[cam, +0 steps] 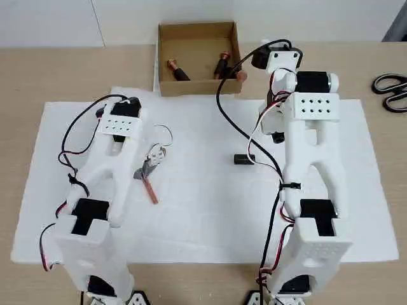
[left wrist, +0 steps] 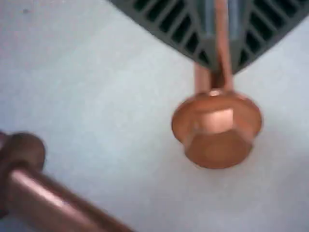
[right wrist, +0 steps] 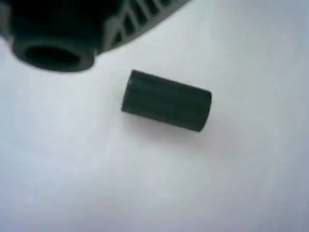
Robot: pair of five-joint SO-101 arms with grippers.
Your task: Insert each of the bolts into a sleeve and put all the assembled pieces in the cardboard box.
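Observation:
My left gripper [cam: 145,169] hovers over the white sheet, shut on a copper bolt [left wrist: 217,126] whose flanged head points away from the ribbed grey jaw. A second copper bolt [cam: 151,190] [left wrist: 34,193] lies loose on the sheet just beside it. My right gripper [cam: 278,136] sits right of centre, shut on a black sleeve [right wrist: 52,47] with its open bore showing. Another black sleeve [cam: 243,159] [right wrist: 166,100] lies on its side on the sheet close to it. The cardboard box [cam: 198,86] at the back holds several bolt-in-sleeve pieces [cam: 177,70].
A white sheet [cam: 203,216] covers the middle of the wooden table. Scissors [cam: 390,88] lie at the far right edge. A black cable [cam: 224,105] loops from the right arm across the sheet near the box.

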